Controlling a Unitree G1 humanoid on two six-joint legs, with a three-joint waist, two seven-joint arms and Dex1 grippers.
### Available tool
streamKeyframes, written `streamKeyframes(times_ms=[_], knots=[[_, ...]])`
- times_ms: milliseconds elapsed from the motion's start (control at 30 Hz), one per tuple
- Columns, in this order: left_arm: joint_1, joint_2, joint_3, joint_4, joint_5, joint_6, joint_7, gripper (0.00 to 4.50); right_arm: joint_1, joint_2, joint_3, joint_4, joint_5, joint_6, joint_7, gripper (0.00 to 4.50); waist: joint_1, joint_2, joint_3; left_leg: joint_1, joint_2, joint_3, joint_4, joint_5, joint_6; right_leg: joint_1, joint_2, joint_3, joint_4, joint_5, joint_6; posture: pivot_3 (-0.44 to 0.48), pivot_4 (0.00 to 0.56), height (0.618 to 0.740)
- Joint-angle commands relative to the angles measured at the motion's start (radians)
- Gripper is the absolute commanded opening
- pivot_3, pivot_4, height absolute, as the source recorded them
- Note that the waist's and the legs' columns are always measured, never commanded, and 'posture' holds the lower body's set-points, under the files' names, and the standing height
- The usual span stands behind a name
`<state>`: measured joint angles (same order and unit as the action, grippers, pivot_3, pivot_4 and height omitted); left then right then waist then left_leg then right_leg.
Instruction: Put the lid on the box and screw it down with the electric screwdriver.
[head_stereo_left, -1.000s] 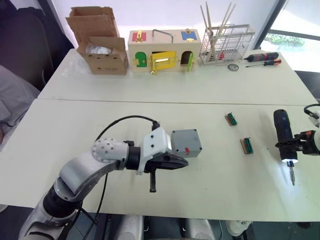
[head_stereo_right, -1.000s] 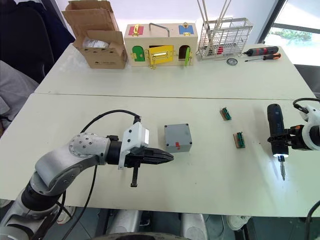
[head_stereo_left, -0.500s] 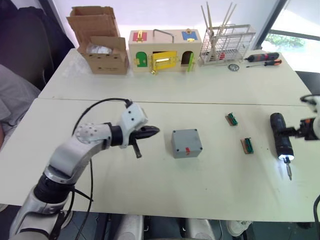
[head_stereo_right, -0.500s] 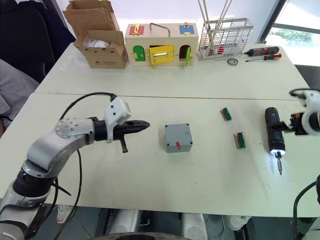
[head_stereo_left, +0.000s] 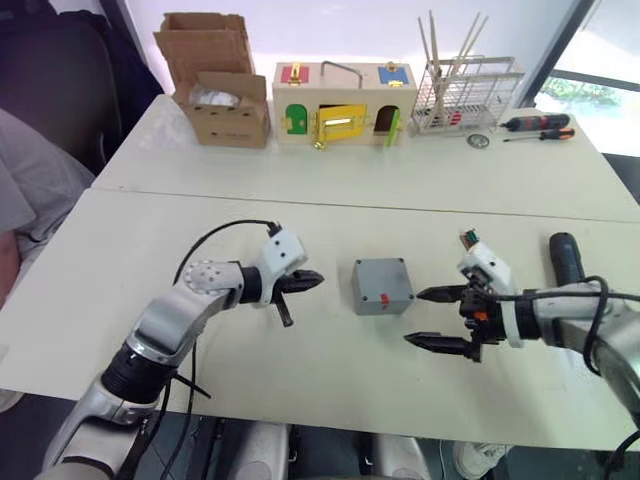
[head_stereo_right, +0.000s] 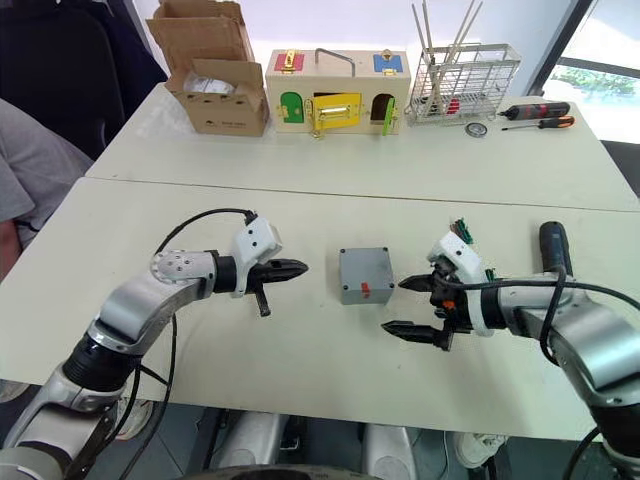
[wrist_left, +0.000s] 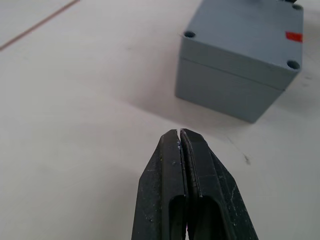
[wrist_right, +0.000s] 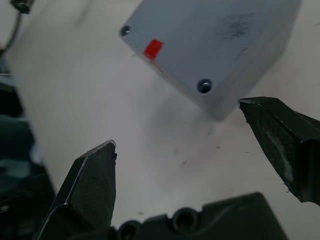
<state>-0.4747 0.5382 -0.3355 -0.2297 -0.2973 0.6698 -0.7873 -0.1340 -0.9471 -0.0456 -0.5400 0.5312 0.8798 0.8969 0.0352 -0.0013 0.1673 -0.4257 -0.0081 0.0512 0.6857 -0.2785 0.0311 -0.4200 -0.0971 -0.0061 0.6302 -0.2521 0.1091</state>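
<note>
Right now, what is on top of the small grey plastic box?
A flat grey lid with corner screw holes covers the small grey plastic box and carries a small red label. The inside is hidden.

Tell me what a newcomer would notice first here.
The grey box at the table's middle, its lid already on, flanked by both grippers. The left gripper points at it with fingers shut; the right gripper faces it wide open. The electric screwdriver lies on the table behind the right arm.

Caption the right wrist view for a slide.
Open right pincer faces the lidded box on the table.
</note>
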Motion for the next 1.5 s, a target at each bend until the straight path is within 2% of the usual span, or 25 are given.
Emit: streamKeyframes(times_ms=[33,267,433,533,667,800,967,1100,1233,1367,1500], knots=[[-0.027,-0.025,-0.032,0.062,0.051,-0.061,-0.013,0.00,-0.003,0.051,0.032,-0.043,-0.023,-0.012,-0.073,4.47,0.001,-0.001,0.000,0.000,0.000,0.000,0.000,0.000,0.000,0.000,0.000,0.000,0.000,0.000,0.000,0.000,0.150,0.731],[-0.098,-0.141,-0.061,0.192,0.069,-0.140,-0.074,0.00,0.014,0.096,0.080,-0.102,0.004,0.046,-0.128,4.47,0.002,-0.001,0.000,0.000,0.002,-0.001,-0.001,0.000,-0.001,-0.001,0.001,-0.002,0.001,0.000,0.000,0.000,0.150,0.731],[-0.196,-0.226,-0.075,0.361,0.132,-0.233,-0.076,0.00,0.004,0.189,0.103,-0.182,0.070,0.147,-0.196,4.47,0.002,-0.002,0.000,0.000,0.002,-0.002,-0.001,0.000,-0.001,-0.001,0.002,-0.002,0.002,0.000,0.001,0.000,0.150,0.731],[-0.213,-0.210,-0.083,0.414,0.188,-0.268,-0.077,0.00,0.010,0.191,0.085,-0.222,0.086,0.183,-0.217,4.47,0.001,-0.002,0.000,-0.001,0.002,-0.002,-0.001,0.000,-0.001,-0.001,0.002,-0.002,0.002,0.000,0.001,0.000,0.150,0.731],[-0.197,-0.160,-0.087,0.418,0.240,-0.313,-0.101,0.00,0.026,0.140,0.027,-0.242,0.098,0.190,-0.217,4.47,-0.001,-0.002,0.000,0.000,0.002,-0.002,-0.001,0.000,-0.001,-0.001,0.002,-0.002,0.002,0.000,0.001,0.000,0.150,0.731],[-0.108,-0.052,-0.047,0.262,0.216,-0.237,-0.152,0.00,0.038,-0.020,0.069,-0.126,-0.060,0.045,-0.165,4.47,-0.001,-0.002,0.000,-0.001,0.002,-0.002,-0.001,0.000,0.000,-0.001,0.001,-0.002,0.002,0.000,0.001,0.000,0.150,0.731],[0.008,0.021,-0.053,0.052,0.148,-0.128,-0.224,0.00,-0.027,-0.026,0.176,0.031,-0.172,-0.115,-0.115,4.47,-0.015,-0.003,-0.001,0.000,0.002,-0.001,-0.001,0.000,-0.001,-0.001,0.001,-0.002,0.002,0.000,0.001,0.000,0.150,0.731],[0.030,-0.038,-0.057,0.029,0.140,-0.086,-0.179,0.00,-0.084,0.014,0.226,0.089,-0.204,-0.181,-0.078,4.47,-0.018,-0.003,-0.001,0.000,0.002,-0.002,-0.001,0.000,-0.001,0.000,0.001,-0.002,0.002,0.000,0.001,0.000,0.150,0.731],[0.010,-0.101,-0.070,0.089,0.185,-0.105,-0.118,0.00,-0.100,0.055,0.236,0.055,-0.173,-0.161,-0.052,4.47,-0.020,-0.003,-0.001,0.000,0.002,-0.002,0.000,0.000,0.000,0.000,0.002,-0.002,0.002,0.000,0.001,0.000,0.150,0.731],[-0.010,-0.104,-0.105,0.150,0.260,-0.188,-0.084,0.00,-0.067,0.080,0.236,-0.003,-0.145,-0.121,-0.052,4.47,-0.022,-0.003,-0.001,0.000,0.002,-0.002,-0.001,0.000,0.000,0.000,0.002,-0.002,0.002,0.000,0.001,0.000,0.150,0.731],[-0.016,-0.116,-0.095,0.165,0.256,-0.207,-0.095,0.00,-0.033,0.084,0.233,-0.055,-0.130,-0.083,-0.060,4.47,-0.022,-0.003,-0.001,0.000,0.002,-0.002,0.000,0.000,-0.001,0.000,0.002,-0.002,0.002,0.000,0.001,0.000,0.150,0.731]])
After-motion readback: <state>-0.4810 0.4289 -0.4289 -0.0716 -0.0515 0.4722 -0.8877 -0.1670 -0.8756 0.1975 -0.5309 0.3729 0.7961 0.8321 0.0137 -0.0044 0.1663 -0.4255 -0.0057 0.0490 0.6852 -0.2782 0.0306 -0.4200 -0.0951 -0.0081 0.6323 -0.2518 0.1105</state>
